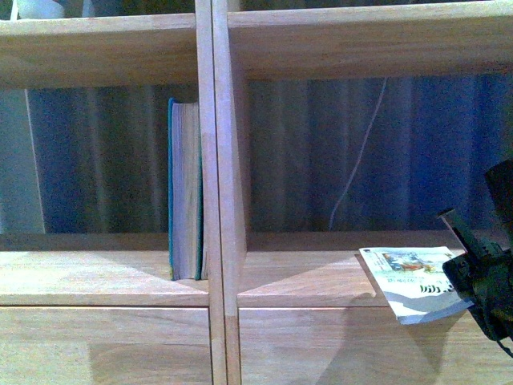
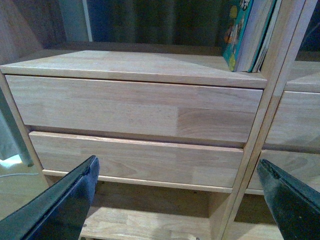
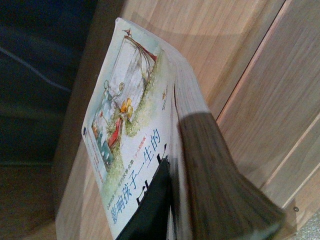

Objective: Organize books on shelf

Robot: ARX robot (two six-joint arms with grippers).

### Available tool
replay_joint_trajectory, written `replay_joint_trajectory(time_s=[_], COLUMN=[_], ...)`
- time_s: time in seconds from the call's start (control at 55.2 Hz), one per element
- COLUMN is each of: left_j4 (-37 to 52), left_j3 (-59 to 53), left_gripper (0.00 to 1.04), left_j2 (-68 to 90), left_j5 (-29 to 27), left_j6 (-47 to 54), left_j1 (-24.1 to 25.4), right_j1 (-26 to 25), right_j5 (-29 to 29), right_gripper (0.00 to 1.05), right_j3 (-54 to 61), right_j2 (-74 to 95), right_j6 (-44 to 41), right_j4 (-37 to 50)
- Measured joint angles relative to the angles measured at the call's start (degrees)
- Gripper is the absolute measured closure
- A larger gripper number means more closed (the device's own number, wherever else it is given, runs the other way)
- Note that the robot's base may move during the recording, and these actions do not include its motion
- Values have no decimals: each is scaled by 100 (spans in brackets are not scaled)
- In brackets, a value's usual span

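The light wood shelf [image 1: 96, 277] fills the front view. The teal-green book [image 1: 184, 192] stands upright in the left compartment against the central divider [image 1: 218, 184]; it also shows in the left wrist view [image 2: 244, 30]. My right gripper [image 1: 473, 281] is shut on the white paperback book [image 1: 409, 281], holding it flat over the front edge of the right compartment's floor. In the right wrist view the paperback [image 3: 132, 130] shows its illustrated cover, with one dark finger [image 3: 150, 210] across it. My left gripper [image 2: 177, 200] is open and empty, in front of the drawer fronts [image 2: 135, 107].
An upper shelf board [image 1: 361, 40] runs across above both compartments. A thin white cable [image 1: 357, 160] hangs behind the right compartment. Below the drawers is an open gap over the shelf's bottom board [image 2: 150, 220].
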State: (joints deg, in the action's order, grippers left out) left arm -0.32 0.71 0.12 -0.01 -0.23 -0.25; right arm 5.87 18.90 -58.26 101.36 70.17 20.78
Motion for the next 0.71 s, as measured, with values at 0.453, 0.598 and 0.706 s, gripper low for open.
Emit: replay_joint_trajectory(time_s=[0.453, 0.598, 0.706], left_j4=[0, 0, 0], left_j3=[0, 0, 0], left_gripper=[7, 7, 7], left_j2=[0, 0, 0], left_j5=[0, 2, 0], left_j6=[0, 0, 0], left_j1=[0, 0, 0], right_j1=[-745, -1147, -1364], right_j5=[-1062, -2090, -2695], right_gripper=[97, 97, 97], right_j3=[505, 778, 918], right_j2=[-1069, -1755, -2179], right_j6=[-643, -1060, -1228], right_j4=[468, 769, 852])
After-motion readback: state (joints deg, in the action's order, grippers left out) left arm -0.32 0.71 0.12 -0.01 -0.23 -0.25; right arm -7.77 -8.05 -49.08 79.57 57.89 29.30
